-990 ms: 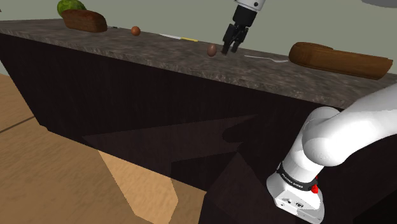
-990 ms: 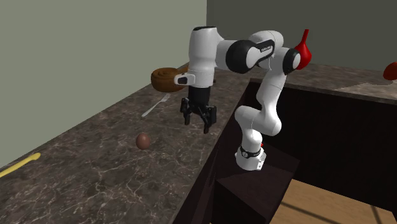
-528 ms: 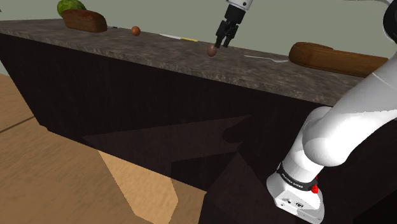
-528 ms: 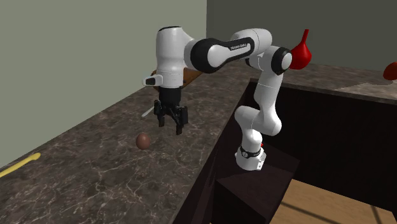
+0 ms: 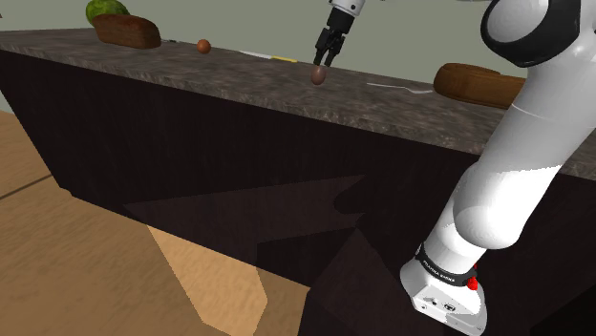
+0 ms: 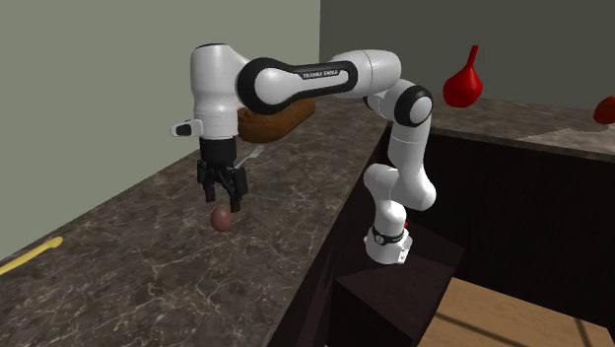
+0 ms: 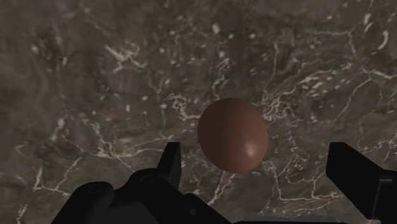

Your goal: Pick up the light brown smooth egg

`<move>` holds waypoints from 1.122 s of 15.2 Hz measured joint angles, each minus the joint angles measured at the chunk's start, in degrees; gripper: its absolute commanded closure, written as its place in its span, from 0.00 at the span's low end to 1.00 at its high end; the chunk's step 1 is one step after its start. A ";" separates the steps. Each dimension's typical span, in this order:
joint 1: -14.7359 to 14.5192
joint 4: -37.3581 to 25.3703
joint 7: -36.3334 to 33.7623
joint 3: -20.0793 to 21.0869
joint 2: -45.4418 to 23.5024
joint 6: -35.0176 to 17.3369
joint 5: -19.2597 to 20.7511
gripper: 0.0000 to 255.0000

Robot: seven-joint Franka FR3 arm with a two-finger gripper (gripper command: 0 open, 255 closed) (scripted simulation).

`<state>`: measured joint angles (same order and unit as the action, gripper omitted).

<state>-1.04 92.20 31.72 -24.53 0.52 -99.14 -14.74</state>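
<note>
While the fingers (image 7: 172,167) stand apart, the brown egg (image 7: 231,134) lies between them, untouched.

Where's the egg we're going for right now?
The brown egg lies on the marbled counter just below the open gripper, untouched. In the shoulder view it sits right of a second egg and left of the fork.

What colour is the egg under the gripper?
The egg is a plain reddish brown, with no pattern; the wrist view shows it best.
</note>
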 measured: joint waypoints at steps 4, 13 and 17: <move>0.14 2.10 1.18 -0.16 -0.41 -2.27 -0.48 0.00; -0.05 5.16 1.54 0.04 -0.10 -5.12 -0.49 1.00; -0.05 5.14 1.55 0.04 -0.12 -5.13 -0.50 1.00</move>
<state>-1.09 97.34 33.27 -24.49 0.40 -104.27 -15.23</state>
